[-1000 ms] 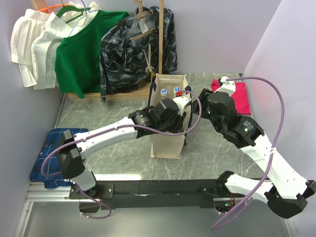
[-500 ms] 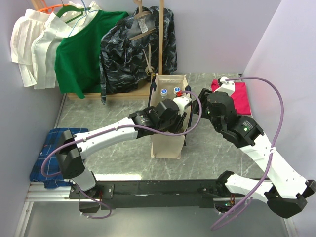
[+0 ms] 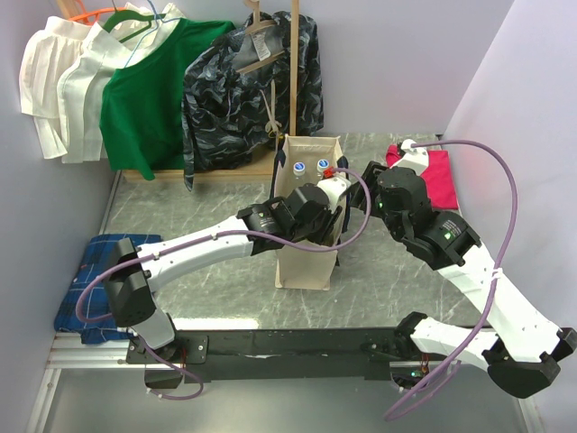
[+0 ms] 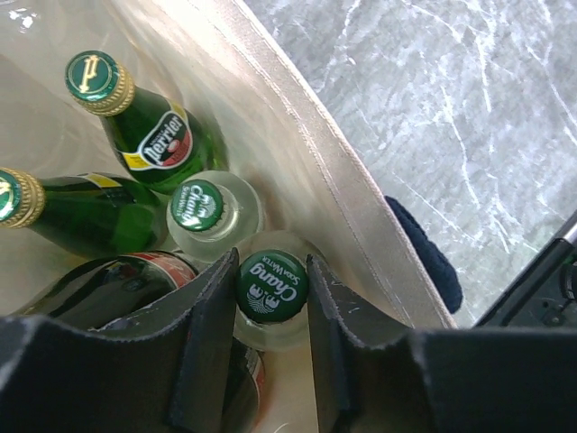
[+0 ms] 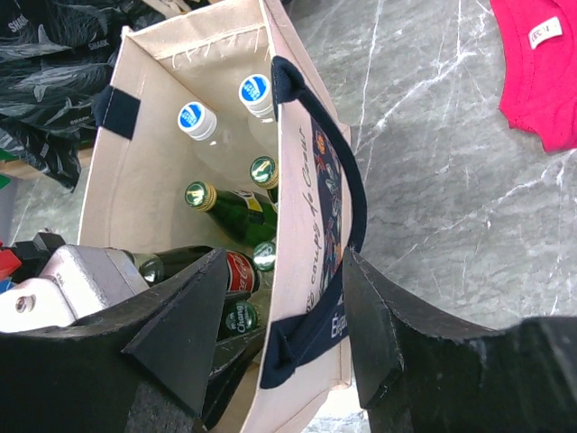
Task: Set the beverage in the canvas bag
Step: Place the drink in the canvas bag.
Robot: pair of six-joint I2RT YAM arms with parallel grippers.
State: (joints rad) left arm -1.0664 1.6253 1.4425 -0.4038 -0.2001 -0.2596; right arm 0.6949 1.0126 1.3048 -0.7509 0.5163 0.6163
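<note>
The cream canvas bag (image 3: 305, 262) with navy handles stands upright mid-table. My left gripper (image 3: 330, 200) reaches down into it. In the left wrist view the left gripper (image 4: 272, 271) is shut on the green cap of a clear Chang soda bottle (image 4: 272, 287), which stands by the bag's right wall (image 4: 306, 135). That bottle also shows in the right wrist view (image 5: 239, 316). My right gripper (image 5: 284, 262) is open and hovers beside the bag's right wall and navy handle (image 5: 352, 189).
In the bag stand green Perrier bottles (image 4: 149, 126), a Coca-Cola bottle (image 5: 236, 269) and two blue-capped clear bottles (image 5: 196, 119). A red cloth (image 3: 442, 176) lies right, a blue cloth (image 3: 90, 280) left. Hanging garments (image 3: 144, 90) and a dark patterned one (image 3: 243, 90) are behind.
My left wrist has held almost still over the bag. The right arm has barely moved.
</note>
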